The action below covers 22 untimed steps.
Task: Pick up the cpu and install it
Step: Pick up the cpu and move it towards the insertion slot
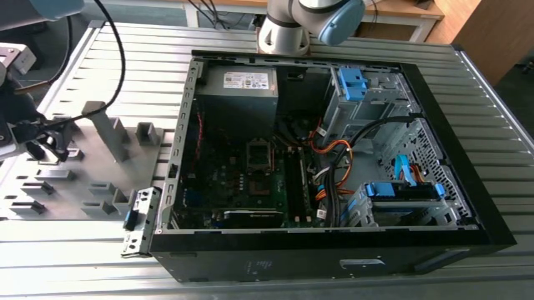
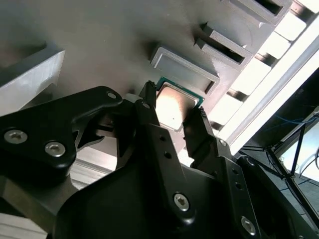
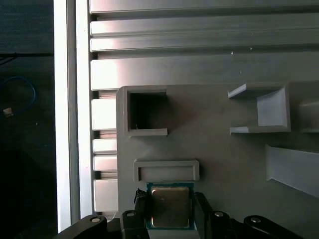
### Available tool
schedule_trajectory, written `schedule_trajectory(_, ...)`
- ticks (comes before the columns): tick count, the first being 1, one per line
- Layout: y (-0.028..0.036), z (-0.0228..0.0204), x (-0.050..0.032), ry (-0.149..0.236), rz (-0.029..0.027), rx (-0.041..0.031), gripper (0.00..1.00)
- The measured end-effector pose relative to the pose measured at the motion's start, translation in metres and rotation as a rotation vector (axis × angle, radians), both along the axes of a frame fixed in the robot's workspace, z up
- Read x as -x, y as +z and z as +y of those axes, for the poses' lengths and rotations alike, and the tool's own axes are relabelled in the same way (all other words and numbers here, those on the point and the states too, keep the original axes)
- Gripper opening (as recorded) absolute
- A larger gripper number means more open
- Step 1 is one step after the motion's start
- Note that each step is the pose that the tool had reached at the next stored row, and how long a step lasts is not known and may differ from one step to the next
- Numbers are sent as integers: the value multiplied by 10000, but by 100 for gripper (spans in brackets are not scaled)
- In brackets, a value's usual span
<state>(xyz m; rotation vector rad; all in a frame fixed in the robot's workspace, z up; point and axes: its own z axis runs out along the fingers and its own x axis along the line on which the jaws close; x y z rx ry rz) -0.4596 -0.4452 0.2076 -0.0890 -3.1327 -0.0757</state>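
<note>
Jaws clamped on two opposite edges of the cpu [image 3: 170, 206], which sits low over the grey tray [image 3: 224, 164], just beside a shallow frame [image 3: 167, 162], on the counter [image 1: 84, 262] at the exterior view's left of the open case [image 1: 334, 262]. The hold looks centred. Doing it well calls for light, even pressure on the rim alone, with the chip kept level and clear of the frame.

Small thin square cpu [image 3: 170, 206], silvery metal top, green rim, held level at the grey tray [image 3: 224, 159], two opposite edges pinched by the gripper [image 3: 170, 199], tray at nine o'clock of the open computer case [image 1: 317, 253] in the exterior view.
</note>
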Motion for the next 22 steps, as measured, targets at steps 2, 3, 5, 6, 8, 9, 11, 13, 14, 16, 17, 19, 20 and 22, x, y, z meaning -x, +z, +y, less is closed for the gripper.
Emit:
schedule_trajectory(2, 74, 0, -1, 0, 0, 0, 47)
schedule_trajectory(3, 138, 0, -1, 0, 0, -1, 47)
schedule_trajectory(5, 220, 0, -2, 0, 1, -1, 47)
schedule_trajectory(6, 258, 0, -2, 0, 1, -1, 47)
schedule_trajectory(8, 339, 0, -3, 0, -1, -2, 47)
schedule_trajectory(9, 381, 0, -3, 0, 1, -1, 47)
schedule_trajectory(11, 470, 0, -4, 0, 0, -1, 47)
schedule_trajectory(13, 558, 0, -5, 0, 0, -2, 47)
schedule_trajectory(14, 599, 0, -5, 0, -1, -2, 47)
schedule_trajectory(16, 685, 0, -5, 0, 1, -1, 47)
schedule_trajectory(17, 724, 0, -5, 0, -1, -2, 47)
schedule_trajectory(19, 803, 0, -5, 0, 0, -2, 47)
schedule_trajectory(20, 842, 0, -5, -1, -1, -2, 47)
schedule_trajectory(22, 922, 0, -5, 0, 1, -1, 47)
